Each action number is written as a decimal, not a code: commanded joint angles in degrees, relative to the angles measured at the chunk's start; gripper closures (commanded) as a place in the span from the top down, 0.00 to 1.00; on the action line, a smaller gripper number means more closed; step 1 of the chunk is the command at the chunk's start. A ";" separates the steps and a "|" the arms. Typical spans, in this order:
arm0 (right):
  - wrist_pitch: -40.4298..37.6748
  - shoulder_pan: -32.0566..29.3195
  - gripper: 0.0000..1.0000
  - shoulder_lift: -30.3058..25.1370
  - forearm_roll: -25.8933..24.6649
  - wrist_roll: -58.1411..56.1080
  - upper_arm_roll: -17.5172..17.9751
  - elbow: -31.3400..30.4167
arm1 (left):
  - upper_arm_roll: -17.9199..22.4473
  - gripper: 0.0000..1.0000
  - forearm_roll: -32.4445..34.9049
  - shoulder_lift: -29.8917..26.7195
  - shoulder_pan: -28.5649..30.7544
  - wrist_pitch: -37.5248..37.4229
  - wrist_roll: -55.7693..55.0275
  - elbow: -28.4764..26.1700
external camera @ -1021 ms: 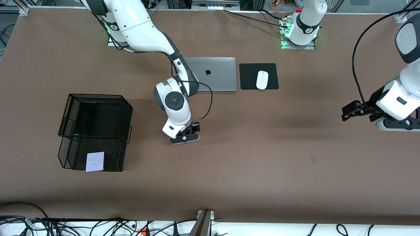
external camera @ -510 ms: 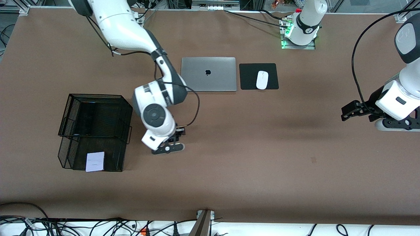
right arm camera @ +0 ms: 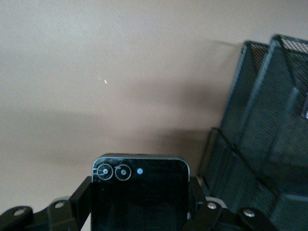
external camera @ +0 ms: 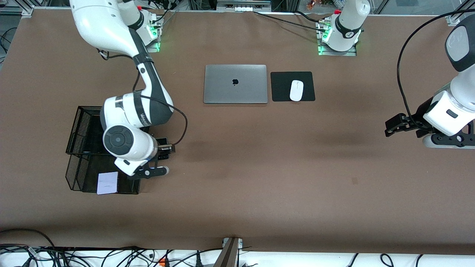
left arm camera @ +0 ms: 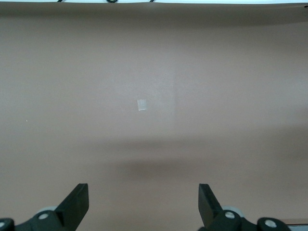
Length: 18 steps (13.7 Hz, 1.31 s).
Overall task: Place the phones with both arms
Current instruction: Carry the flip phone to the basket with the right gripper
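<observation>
My right gripper (external camera: pixel 163 147) is shut on a small black squarish folded phone (right arm camera: pixel 139 187), whose two camera rings show in the right wrist view. It hangs just beside the black mesh basket (external camera: pixel 79 148), by the corner toward the table's middle. A pale white-lavender squarish paper card is on the edge of the basket's lower tier. A long dark slab (external camera: pixel 94 133) lies in the upper tier, partly hidden by the right arm. My left gripper (external camera: pixel 387 128) waits open over the left arm's end of the table, with only bare table between its fingers (left arm camera: pixel 77 204).
A closed silver laptop (external camera: pixel 235 84) lies near the robots' bases, with a white mouse (external camera: pixel 296 90) on a black pad (external camera: pixel 282 87) beside it. The basket's mesh walls (right arm camera: pixel 260 144) stand close to the held phone. A small pale mark (left arm camera: pixel 141 104) is on the table.
The right arm has swung from the table's middle toward the mesh basket, carrying the black folded phone. The left arm has not moved.
</observation>
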 commanded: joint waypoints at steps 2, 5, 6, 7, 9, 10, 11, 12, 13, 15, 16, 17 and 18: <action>4.52 0.38 0.00 -12.02 0.44 -8.34 -3.67 -17.86 | -0.41 1.00 -0.21 -0.20 -0.20 -1.31 -1.01 -0.06; 5.16 0.38 0.00 -16.25 0.44 -12.22 -7.36 -23.68 | -0.85 1.00 -0.21 -0.20 -0.20 -1.40 -1.71 0.03; 5.33 0.38 0.00 -17.57 0.44 -12.58 -8.15 -25.44 | -0.94 1.00 -0.21 -0.20 -0.20 -1.40 -2.07 0.03; 5.51 0.38 0.00 -18.54 0.44 -13.28 -9.03 -26.85 | -0.94 1.00 -0.21 -0.20 -0.29 -1.40 -2.24 0.03; 6.64 0.38 0.00 -18.81 0.44 -15.12 -10.61 -28.09 | -0.94 1.00 -0.21 -0.20 -0.38 -1.40 -2.25 0.03; 7.87 0.38 0.00 -18.46 0.44 -15.65 -10.97 -28.27 | -0.94 1.00 -0.21 -0.20 -0.46 -1.40 -2.25 0.03; 9.01 0.12 0.00 -18.11 0.53 -15.66 -10.97 -28.53 | -0.94 1.00 -0.21 -0.20 -0.55 -1.40 -2.25 0.03; 9.89 -0.23 0.00 -17.67 0.53 -15.66 -10.97 -28.62 | -0.94 1.00 -0.21 -0.20 -0.55 -1.40 -2.25 0.03; 10.77 -0.33 0.00 -17.14 0.53 -15.66 -10.97 -28.54 | -0.94 1.00 -0.21 -0.20 -0.55 -1.40 -2.25 0.03; 11.31 -0.77 0.00 -16.27 0.62 -15.57 -10.97 -28.01 | -0.94 1.00 -0.21 -0.20 -0.55 -1.40 -2.25 0.03; 11.92 -0.85 0.00 -16.17 1.49 -15.57 -10.88 -28.01 | -0.94 1.00 -0.21 -0.20 -0.55 -1.40 -2.25 0.03; 12.62 -0.94 0.00 -15.56 2.45 -15.74 -10.97 -28.01 | -0.94 1.00 -0.21 -0.11 -0.55 -1.40 -2.25 -0.06; 13.50 -0.94 0.00 -15.04 2.72 -16.01 -10.88 -27.92 | -0.94 1.00 -0.21 -0.11 -0.55 -1.49 -2.25 -0.15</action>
